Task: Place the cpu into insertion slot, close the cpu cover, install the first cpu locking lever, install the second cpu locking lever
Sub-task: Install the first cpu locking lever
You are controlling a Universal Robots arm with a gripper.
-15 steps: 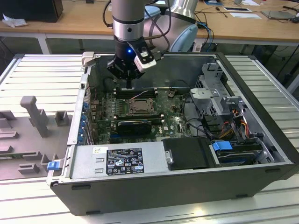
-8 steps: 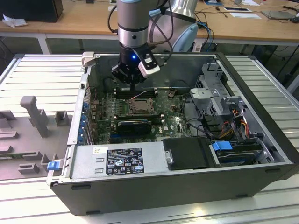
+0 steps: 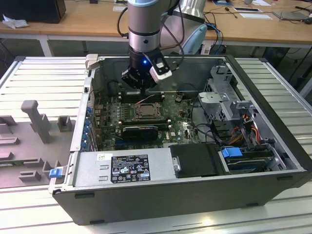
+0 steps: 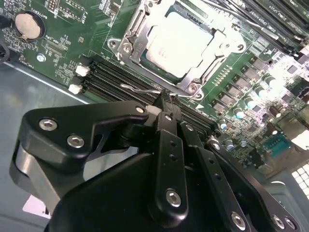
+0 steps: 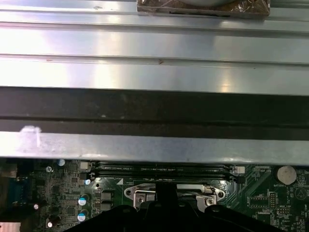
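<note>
While your arm reaches down into the open computer case [image 3: 273,146] in the exterior view, the pincer [image 3: 138,84] hangs over the far edge of the green motherboard [image 3: 180,119], just beyond the insertion slot [image 3: 146,112]. At that range you cannot tell how the fingers stand.

Look to the second wrist view for that: the pincer [image 4: 166,101] has its black fingertips [image 4: 170,113] drawn together on nothing, just beside a thin wire locking lever [image 4: 140,89], which runs along the socket's edge above the black memory slots [image 4: 116,75]. The same view shows you the cpu [image 4: 179,44] seated in the insertion slot [image 4: 126,47], its pale face showing through the opening of the cpu cover [image 4: 219,41], which lies flat over it. A coin battery [image 4: 26,24] sits well apart on the board.

From the first wrist view you get the socket's near edge [image 5: 175,192], the memory slots [image 5: 159,169] beyond it, and the case's metal wall [image 5: 154,72] above.
</note>
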